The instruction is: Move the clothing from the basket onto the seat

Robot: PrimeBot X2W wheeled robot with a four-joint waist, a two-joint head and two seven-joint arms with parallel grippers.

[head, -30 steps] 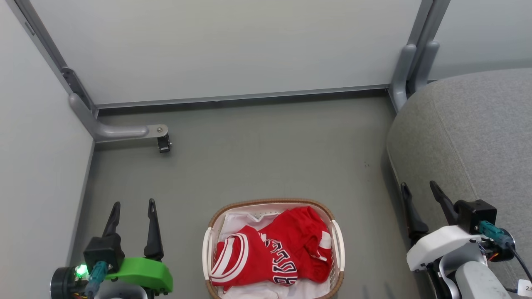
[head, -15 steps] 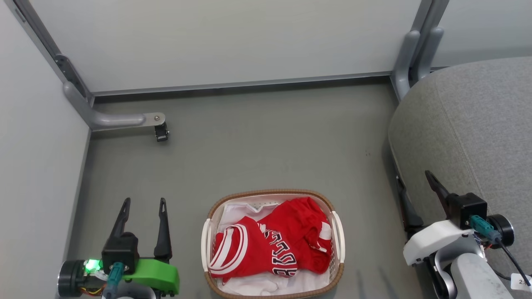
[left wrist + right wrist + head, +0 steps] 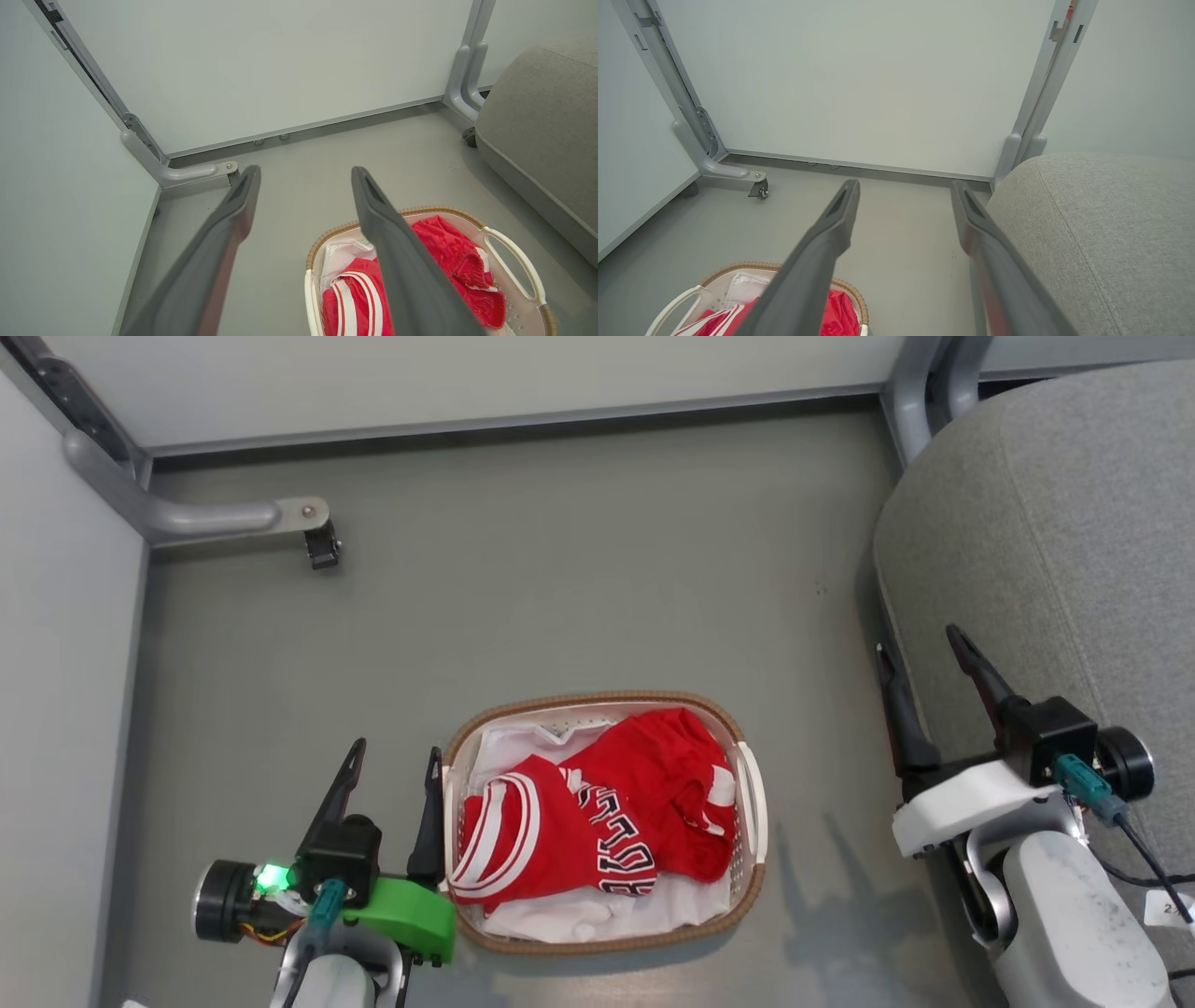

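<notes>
Inside oval perforated basket (image 3: 752,795) — crumpled red clothing (image 3: 579,807).

My right gripper (image 3: 905,189): jaws wide apart, only bare floor (image 3: 901,261) between them. Seat (image 3: 1101,233) just beside one jaw. I see the basket (image 3: 752,265) lower left, partly behind the other jaw, with red clothing (image 3: 838,310) and a white sheet (image 3: 740,289) inside

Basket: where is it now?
Head view, lower centre: the basket sits on the floor, the left gripper close at its left, the seat off to its right, clothing inside.
</notes>
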